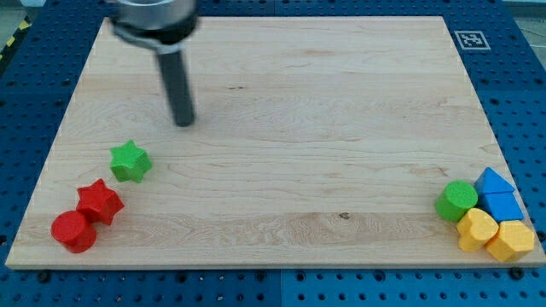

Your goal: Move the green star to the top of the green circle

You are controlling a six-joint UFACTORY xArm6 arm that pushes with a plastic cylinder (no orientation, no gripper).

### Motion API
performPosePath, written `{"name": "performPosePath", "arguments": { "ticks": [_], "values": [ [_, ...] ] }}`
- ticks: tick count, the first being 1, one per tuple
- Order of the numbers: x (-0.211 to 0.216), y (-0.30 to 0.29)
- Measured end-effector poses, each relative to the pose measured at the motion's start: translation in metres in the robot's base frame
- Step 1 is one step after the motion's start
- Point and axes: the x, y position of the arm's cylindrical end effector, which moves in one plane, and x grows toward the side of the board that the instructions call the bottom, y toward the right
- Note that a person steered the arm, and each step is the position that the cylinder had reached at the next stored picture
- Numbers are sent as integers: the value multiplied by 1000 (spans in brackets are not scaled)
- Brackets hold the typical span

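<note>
Tip: you see my tip (pixel 183 123) resting on the counter (pixel 281 111) in its upper left part, closer to the middle than to the left edge, with the dark rod rising toward the top edge.
Jaws: you have no jaws on this arm, only the straight rod, so nothing is held.
Green star: your green star (pixel 130 161) lies near the left edge, below my tip and a little to its left, apart from it, with bare wood between them.
Green circle: your green circle (pixel 456 201) sits far across the counter near the right edge, close to the bottom right corner, well apart from the green star.
Red pieces: you find a red star (pixel 100 201) just below the green star, and a red block (pixel 73 231) touching it on the side of the bottom left corner; its exact shape is hard to tell.
Blue pieces: two blue blocks (pixel 498 195) stand just right of the green circle, one above the other.
Yellow pieces: two yellow blocks (pixel 493 234) crowd the bottom right corner, right under the green circle and the blue blocks.
</note>
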Motion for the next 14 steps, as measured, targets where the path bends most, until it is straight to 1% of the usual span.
{"name": "performPosePath", "arguments": {
  "ticks": [1, 2, 3, 5, 6, 8, 9, 11, 13, 14],
  "values": [
    [0, -82],
    [28, -102],
    [59, -95],
    [64, -4],
    [69, 12],
    [86, -17],
    [90, 2],
    [114, 81],
    [127, 182],
    [139, 238]
  ]
}}
